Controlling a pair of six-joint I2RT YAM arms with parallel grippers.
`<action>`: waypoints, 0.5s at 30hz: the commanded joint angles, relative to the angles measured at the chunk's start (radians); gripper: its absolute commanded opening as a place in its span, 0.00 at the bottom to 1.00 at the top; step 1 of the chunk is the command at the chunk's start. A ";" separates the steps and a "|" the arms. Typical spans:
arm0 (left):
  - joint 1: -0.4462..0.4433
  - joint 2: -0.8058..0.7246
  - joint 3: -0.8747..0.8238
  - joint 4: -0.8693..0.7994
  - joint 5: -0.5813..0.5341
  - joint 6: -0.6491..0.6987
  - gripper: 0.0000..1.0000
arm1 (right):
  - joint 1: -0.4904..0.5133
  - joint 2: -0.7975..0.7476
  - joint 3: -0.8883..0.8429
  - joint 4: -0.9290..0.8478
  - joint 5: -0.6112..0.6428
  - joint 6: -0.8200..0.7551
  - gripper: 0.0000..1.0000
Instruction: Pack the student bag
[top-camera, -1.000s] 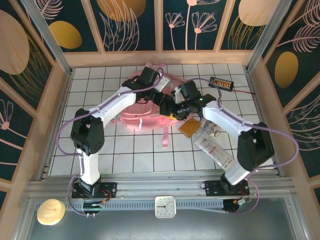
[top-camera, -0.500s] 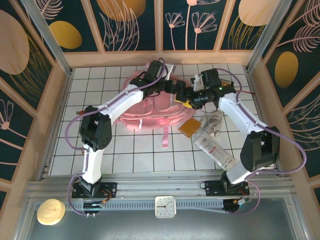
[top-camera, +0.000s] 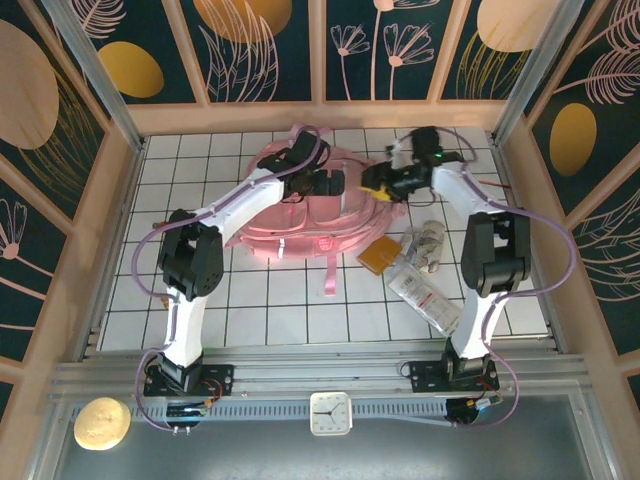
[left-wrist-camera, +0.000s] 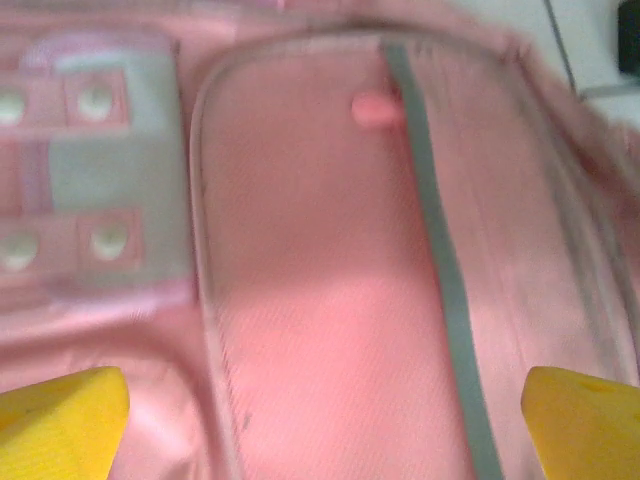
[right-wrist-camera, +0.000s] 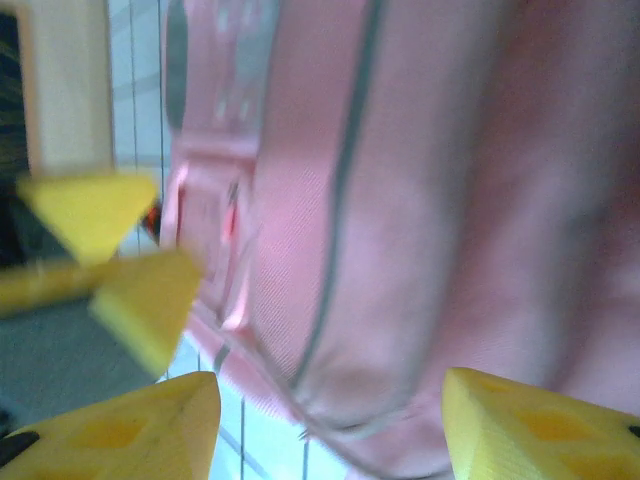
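Note:
The student bag (top-camera: 285, 222), pink and soft, lies flat on the white tiled table toward the far middle. My left gripper (top-camera: 337, 184) hovers over its upper right part, yellow fingers spread wide and nothing between them. In the left wrist view the left gripper (left-wrist-camera: 320, 430) hangs close over the bag's pink fabric (left-wrist-camera: 320, 280), which has a grey strip (left-wrist-camera: 440, 270). My right gripper (top-camera: 373, 188) stands at the bag's right edge, facing the left one. In the right wrist view the right gripper (right-wrist-camera: 330, 425) is open over the bag's rounded edge (right-wrist-camera: 400, 250), holding nothing.
Right of the bag lie an orange flat item (top-camera: 381, 256), a crumpled clear wrapper (top-camera: 425, 243) and a white packet (top-camera: 428, 298). A pink strap (top-camera: 330, 272) trails toward the near side. Wooden walls close in the table on three sides.
Both arms have shifted over the bag. The right arm swung out to the bag's right edge. The left gripper opened wider.

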 joint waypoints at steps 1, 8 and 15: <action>-0.004 -0.070 -0.026 -0.067 0.136 0.098 0.99 | -0.066 -0.053 -0.070 0.199 -0.255 -0.030 0.62; -0.010 0.008 0.138 -0.067 0.208 0.102 0.97 | -0.085 0.020 0.049 0.005 0.035 -0.103 0.61; -0.010 0.042 0.239 -0.196 0.160 0.153 0.98 | -0.084 0.191 0.230 -0.088 0.175 -0.141 0.61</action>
